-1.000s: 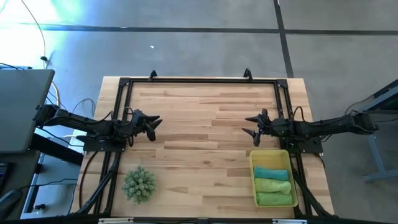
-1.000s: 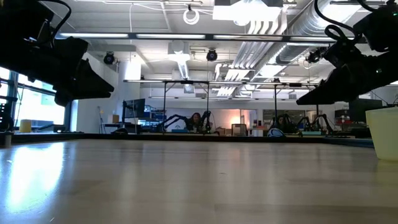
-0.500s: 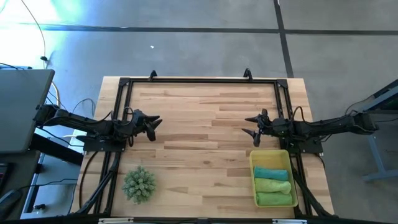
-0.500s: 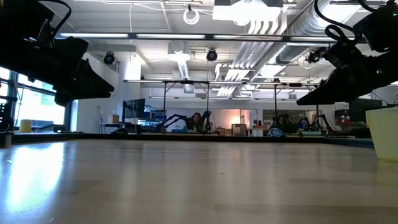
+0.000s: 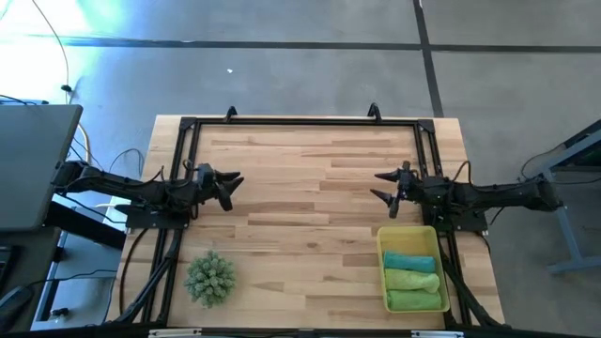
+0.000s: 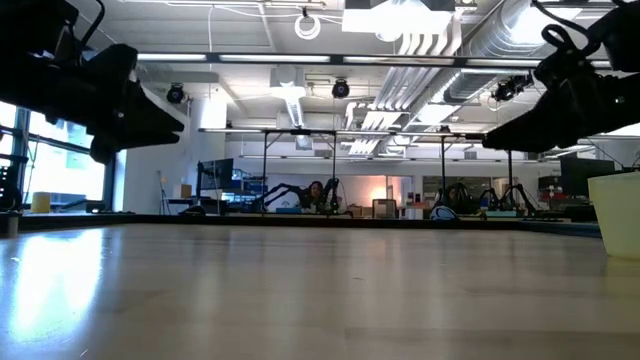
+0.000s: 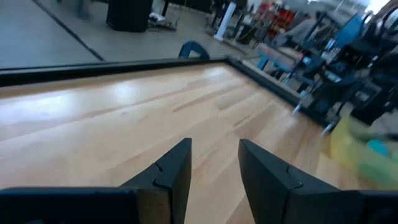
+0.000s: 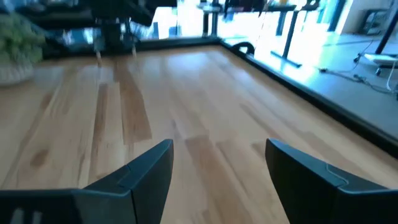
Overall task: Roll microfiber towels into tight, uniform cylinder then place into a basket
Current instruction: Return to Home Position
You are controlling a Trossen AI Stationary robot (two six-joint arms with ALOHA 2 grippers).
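Both arms have risen slightly. The right gripper [image 5: 378, 185], its 2 dark fingers spread wide, hangs over the pale wooden table [image 5: 300, 160] near the shallow translucent yellow plastic basket [image 5: 380, 268]; the left gripper [image 5: 235, 188], fingers parted more narrowly, faces it from well apart. Inside the basket 3 rolled microfiber towels lie side by side: the teal towel [image 5: 409, 261], the pale green towel [image 5: 411, 280] and the brighter green towel [image 5: 413, 299].

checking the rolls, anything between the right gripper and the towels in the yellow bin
Nothing visible. The right gripper hangs open over bare table beside the basket, whose three rolled towels lie uncovered.
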